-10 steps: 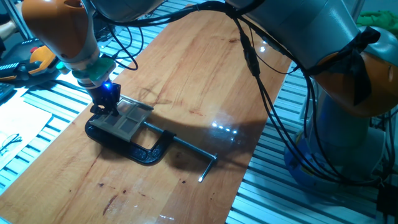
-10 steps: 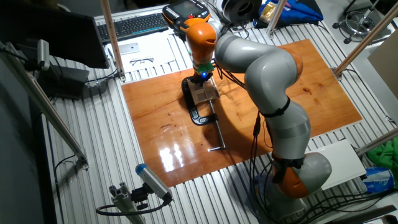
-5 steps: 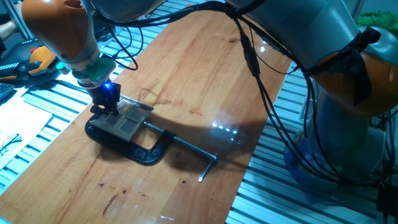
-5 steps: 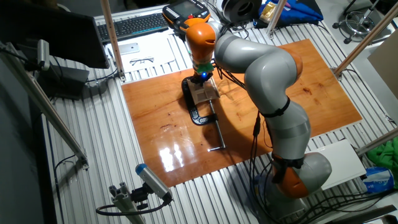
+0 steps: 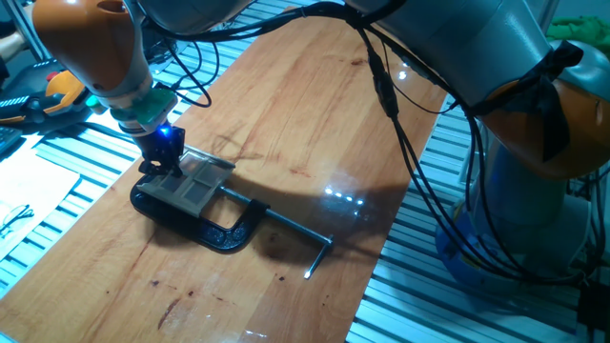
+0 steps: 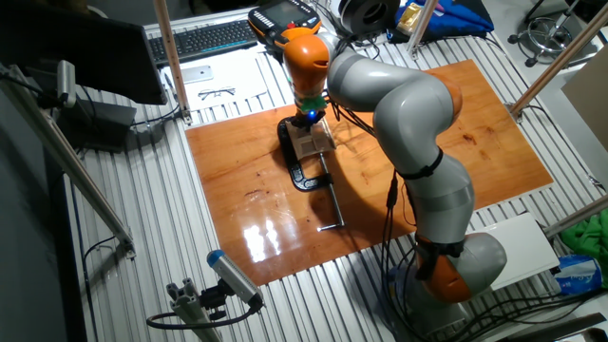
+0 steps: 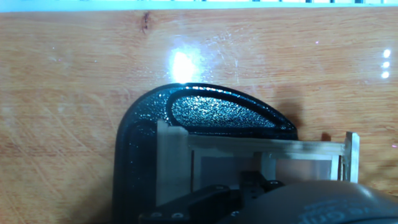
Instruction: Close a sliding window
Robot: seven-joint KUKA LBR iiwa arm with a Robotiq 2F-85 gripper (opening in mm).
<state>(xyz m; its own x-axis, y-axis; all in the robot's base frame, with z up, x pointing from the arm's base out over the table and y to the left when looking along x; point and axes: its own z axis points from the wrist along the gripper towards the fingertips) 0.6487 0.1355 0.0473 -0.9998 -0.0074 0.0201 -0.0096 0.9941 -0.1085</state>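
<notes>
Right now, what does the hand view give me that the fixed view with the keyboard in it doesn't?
Only the hand view shows the sliding window frame's pale bars against the C-clamp close up. Only the fixed view shows the clamp's screw rod, the keyboard and the gripper poised at the window. Both show window, clamp and wooden board.

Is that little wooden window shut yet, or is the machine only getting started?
Done: the pincer has reached the sliding window, which the black clamp holds fast on the wooden table. In hand: the pincer sits down at the window's end, seemingly touching it, though the pictures don't show whether it grips. Left: whether the pane is slid shut is too small to tell here.
</notes>
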